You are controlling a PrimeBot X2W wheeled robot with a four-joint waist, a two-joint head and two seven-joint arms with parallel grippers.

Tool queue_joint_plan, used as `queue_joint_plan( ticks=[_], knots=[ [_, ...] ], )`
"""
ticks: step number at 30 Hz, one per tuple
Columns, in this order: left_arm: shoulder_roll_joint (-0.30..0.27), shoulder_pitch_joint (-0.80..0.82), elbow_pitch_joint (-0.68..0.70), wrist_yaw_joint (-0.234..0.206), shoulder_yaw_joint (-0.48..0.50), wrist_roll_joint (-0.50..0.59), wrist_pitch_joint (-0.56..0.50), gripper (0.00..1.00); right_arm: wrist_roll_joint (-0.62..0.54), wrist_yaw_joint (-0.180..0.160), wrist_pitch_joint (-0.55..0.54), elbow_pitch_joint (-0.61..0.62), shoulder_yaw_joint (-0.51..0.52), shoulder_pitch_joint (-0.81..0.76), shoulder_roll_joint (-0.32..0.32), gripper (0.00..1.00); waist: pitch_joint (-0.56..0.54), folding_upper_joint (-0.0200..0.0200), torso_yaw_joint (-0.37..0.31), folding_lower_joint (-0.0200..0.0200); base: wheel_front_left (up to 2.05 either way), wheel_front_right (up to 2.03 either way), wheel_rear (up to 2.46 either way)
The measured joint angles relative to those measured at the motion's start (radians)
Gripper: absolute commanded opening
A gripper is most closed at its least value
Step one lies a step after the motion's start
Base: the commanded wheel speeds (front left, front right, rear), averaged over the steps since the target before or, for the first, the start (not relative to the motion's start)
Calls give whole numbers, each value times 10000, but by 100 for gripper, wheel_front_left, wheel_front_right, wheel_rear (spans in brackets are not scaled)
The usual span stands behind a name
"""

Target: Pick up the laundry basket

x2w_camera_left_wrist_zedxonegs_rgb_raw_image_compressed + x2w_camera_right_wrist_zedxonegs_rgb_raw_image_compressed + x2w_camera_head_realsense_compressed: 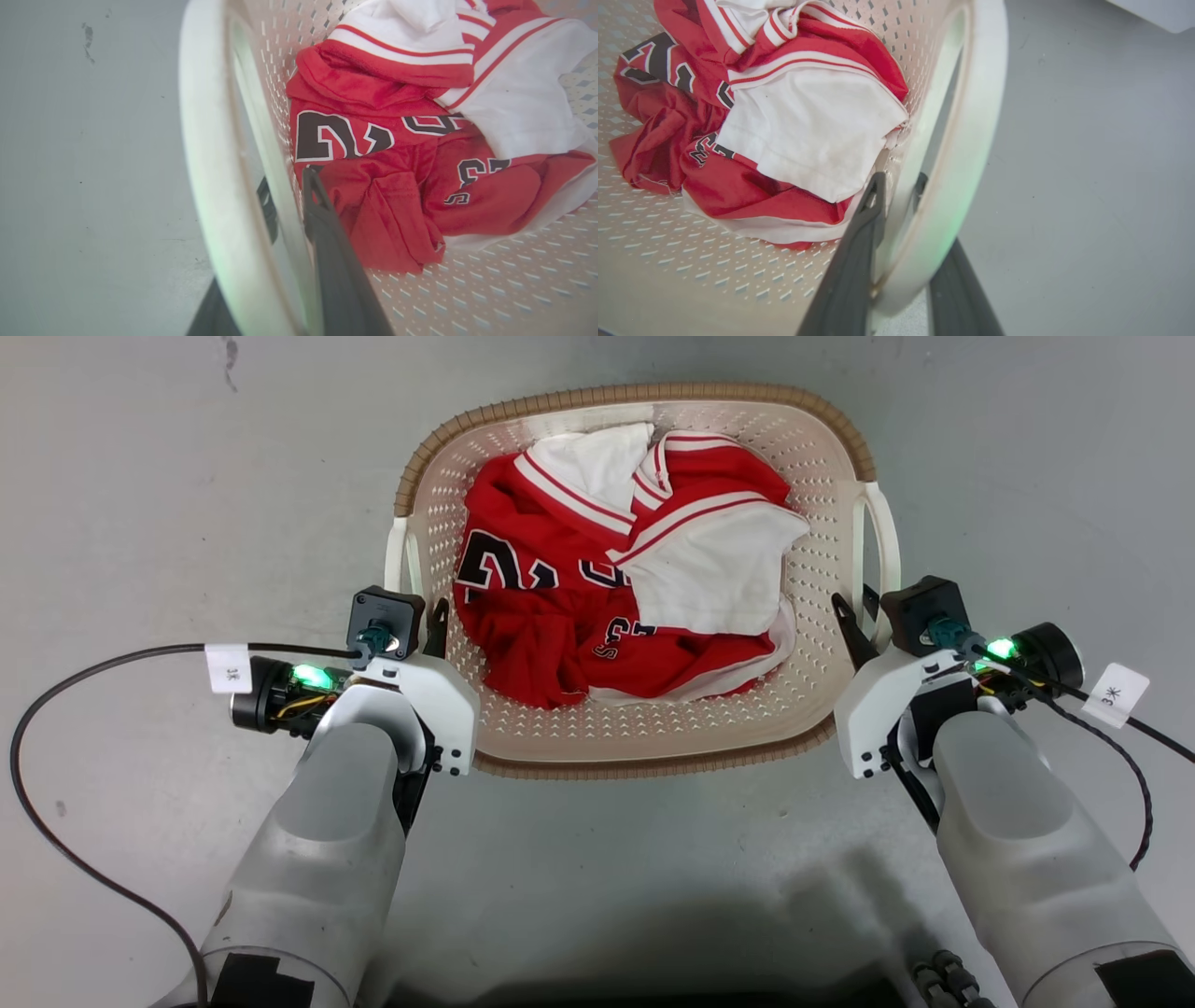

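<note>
Laundry basket (653, 392) on the grey floor (140, 476), at 12 o'clock from the robot. It holds a red numbered jersey (541, 616) and a white garment (719, 579). Left jaws are at the basket's 8 o'clock, right jaws at 4 o'clock, each at the near end of a white side handle: left handle (400, 555), right handle (882, 546). Both wrist views show the jaws narrowed astride the perforated wall. On the left, the inner finger (331, 261) is inside the basket and its partner sits in the slot behind the handle. On the right it is the same, with the inner finger (859, 252) by the cloth. Cannot tell whether either pair actually pinches the wall. Risks, as judged:

- The thin wall may flex and slide out of long smooth fingers if the squeeze is light.
- Both holds sit toward 6 o'clock of the basket's middle, so the 12 o'clock end may sag on the lift and the clothes slide that way.
- If the arms rise unevenly, the basket would tilt toward 3 or 9 o'clock.
- The jersey lies against the left inner finger and could be trapped, weakening that grip.
</note>
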State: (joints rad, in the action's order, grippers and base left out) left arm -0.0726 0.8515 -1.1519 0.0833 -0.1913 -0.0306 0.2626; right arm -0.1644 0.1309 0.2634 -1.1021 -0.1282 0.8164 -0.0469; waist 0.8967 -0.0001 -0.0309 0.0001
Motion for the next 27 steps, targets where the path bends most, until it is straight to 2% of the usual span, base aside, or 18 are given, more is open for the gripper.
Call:
queue_joint_plan(
  ticks=[13,21,27],
  knots=[
    [81,-463,-546,25,-176,-224,-29,0,497,0,4,-1231,-508,-95,31,0,-1317,0,-17,-1,0,0,0],
    [132,-951,-1156,163,-374,-391,-63,0,1473,-2,-372,-1649,-1674,-627,27,0,-2602,1,12,-1,0,0,0],
    [159,-1519,-1313,313,-593,-541,-485,0,2276,-2,-905,-1741,-2516,-1158,13,0,-3679,0,39,-1,0,0,0]
  ],
)
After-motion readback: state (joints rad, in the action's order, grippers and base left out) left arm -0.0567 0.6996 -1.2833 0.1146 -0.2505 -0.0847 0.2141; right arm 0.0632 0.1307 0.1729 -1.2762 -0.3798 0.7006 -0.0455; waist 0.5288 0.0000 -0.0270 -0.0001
